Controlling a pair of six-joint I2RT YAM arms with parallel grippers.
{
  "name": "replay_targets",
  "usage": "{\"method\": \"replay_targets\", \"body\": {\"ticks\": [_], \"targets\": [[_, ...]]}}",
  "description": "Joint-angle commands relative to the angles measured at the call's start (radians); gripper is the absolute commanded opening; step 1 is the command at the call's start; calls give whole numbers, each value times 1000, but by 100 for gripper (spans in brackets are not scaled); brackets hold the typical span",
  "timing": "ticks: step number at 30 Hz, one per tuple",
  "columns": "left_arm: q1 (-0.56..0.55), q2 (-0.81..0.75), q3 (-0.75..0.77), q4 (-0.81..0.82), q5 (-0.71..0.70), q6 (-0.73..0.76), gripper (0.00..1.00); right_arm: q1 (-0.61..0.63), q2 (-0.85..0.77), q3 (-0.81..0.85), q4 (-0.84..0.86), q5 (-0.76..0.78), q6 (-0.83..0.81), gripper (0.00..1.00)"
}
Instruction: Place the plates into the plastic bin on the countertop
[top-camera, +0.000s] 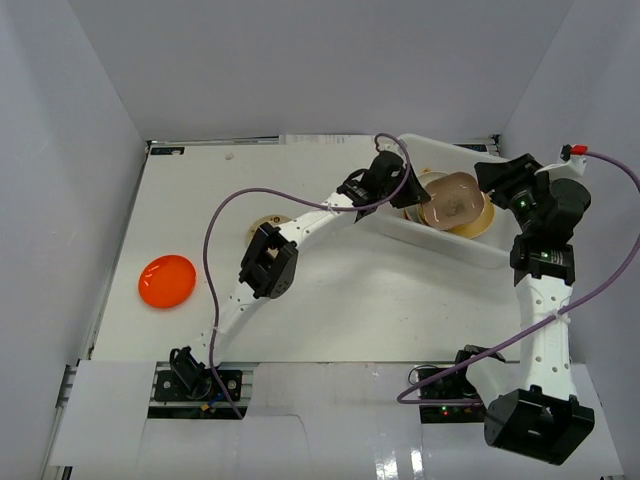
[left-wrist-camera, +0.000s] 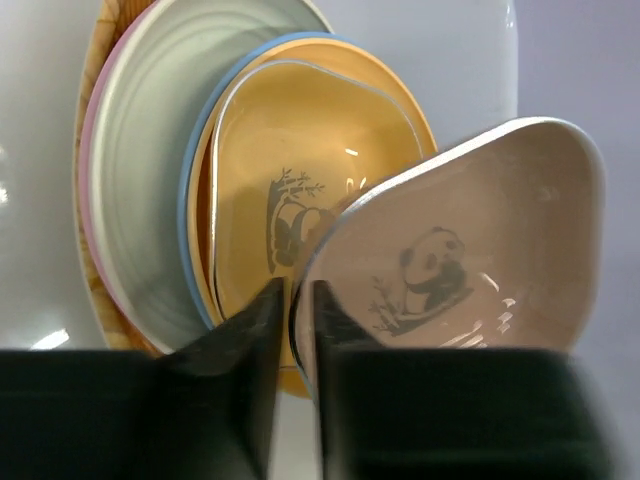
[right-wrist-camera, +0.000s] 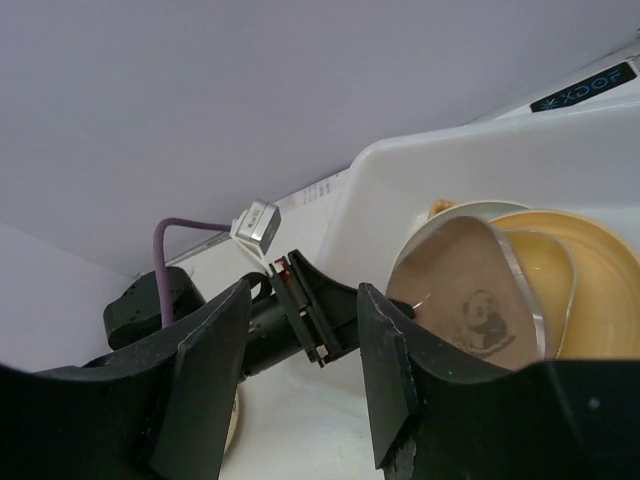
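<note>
The white plastic bin (top-camera: 441, 247) stands at the back right of the countertop (top-camera: 380, 300). It holds a stack of plates with a yellow panda plate (left-wrist-camera: 300, 170) on top. My left gripper (top-camera: 412, 192) is opening around the rim of a beige panda plate (top-camera: 452, 199) tilted over the stack inside the bin. In the left wrist view its fingers (left-wrist-camera: 293, 300) stand slightly apart around that plate's (left-wrist-camera: 480, 230) edge. My right gripper (top-camera: 496, 178) is open and empty at the bin's right end. In its own view (right-wrist-camera: 300, 380) it faces the beige plate (right-wrist-camera: 470, 300).
An orange plate (top-camera: 167, 281) lies on the countertop at the left. A small tan plate (top-camera: 264, 227) lies partly under the left arm. White walls enclose the table. Purple cables loop over both arms.
</note>
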Motion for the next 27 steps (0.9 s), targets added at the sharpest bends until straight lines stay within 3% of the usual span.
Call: {"method": "replay_targets", "body": {"ticks": [1, 2, 3, 7, 8, 12, 14, 18, 20, 21, 22, 25, 27], "targets": [[6, -23, 59, 95, -38, -29, 34, 32, -18, -10, 55, -74, 1, 53], [16, -31, 61, 100, -39, -32, 41, 40, -16, -9, 51, -83, -7, 54], [24, -38, 62, 103, -45, -29, 57, 49, -16, 2, 42, -85, -16, 54], [72, -121, 27, 112, -71, -4, 79, 94, -29, 11, 23, -86, -41, 55], [95, -144, -6, 113, -71, 11, 81, 106, -38, 11, 22, -80, -42, 55], [139, -313, -129, 113, -73, 114, 81, 224, -30, 10, 25, -40, -74, 54], [162, -449, -201, 74, -114, 177, 81, 397, 13, 20, 19, 13, -128, 52], [225, -763, -627, 18, -209, 318, 80, 757, 158, 77, -20, 99, -250, 49], [271, -986, -804, -9, -289, 336, 79, 857, 272, 153, -64, 164, -341, 47], [291, -1062, -978, -47, -320, 341, 78, 934, 313, 178, -92, 182, -361, 45], [300, -1204, -1060, -72, -356, 335, 77, 960, 389, 203, -106, 217, -372, 43], [384, -1395, -1358, -182, -452, 246, 73, 1015, 503, 223, -46, 230, -328, 39], [463, -1550, -1483, -248, -476, 188, 70, 1043, 554, 189, 24, 230, -230, 45]]}}
